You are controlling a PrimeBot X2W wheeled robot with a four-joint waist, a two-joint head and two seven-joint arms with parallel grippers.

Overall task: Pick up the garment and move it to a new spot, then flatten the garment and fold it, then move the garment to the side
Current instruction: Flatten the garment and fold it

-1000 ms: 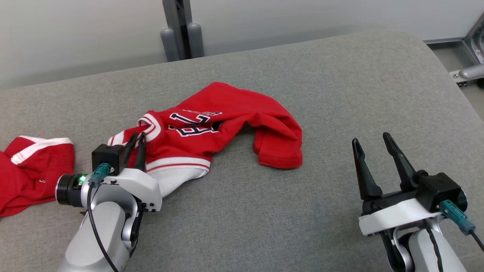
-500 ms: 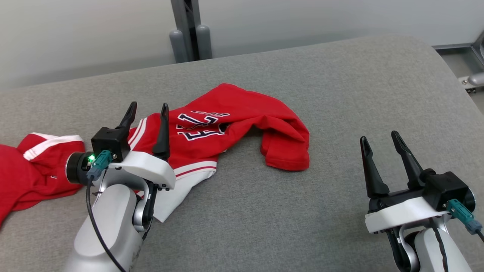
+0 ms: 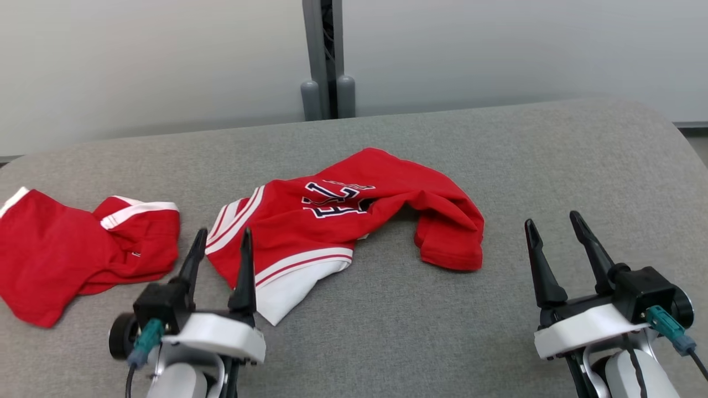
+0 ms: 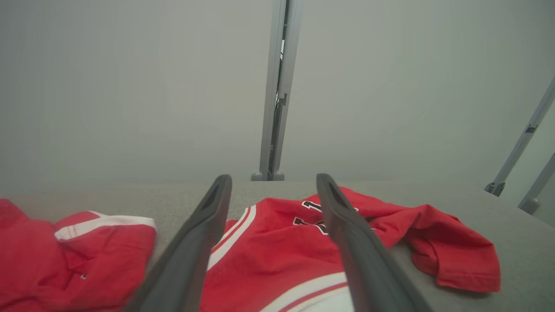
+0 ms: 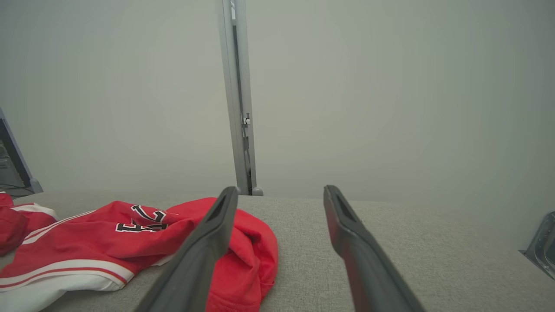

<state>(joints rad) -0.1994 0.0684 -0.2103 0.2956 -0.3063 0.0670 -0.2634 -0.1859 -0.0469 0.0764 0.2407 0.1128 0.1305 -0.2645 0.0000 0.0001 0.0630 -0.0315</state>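
Note:
A crumpled red garment (image 3: pixel 343 221) with white stripes and dark lettering lies in the middle of the grey padded table (image 3: pixel 420 331). My left gripper (image 3: pixel 223 235) is open near the front left, its fingertips just short of the garment's striped edge, holding nothing. In the left wrist view the garment (image 4: pixel 295 251) lies beyond and under the open left gripper (image 4: pixel 273 178). My right gripper (image 3: pixel 553 220) is open at the front right, well apart from the cloth. From the right wrist, the garment (image 5: pixel 130 234) sits to the left of the right gripper (image 5: pixel 281 190).
A second red garment (image 3: pixel 83 249) with white trim lies bunched at the table's left end, also seen as a red heap (image 4: pixel 65 255) from the left wrist. A grey post (image 3: pixel 326 55) stands behind the table against a pale wall. The table's rounded right corner (image 3: pixel 664 127) curves away.
My left gripper, shut on the garment's striped edge a second ago, has opened, let go and drawn back toward the front edge. The head camera has shifted. The right gripper stays open.

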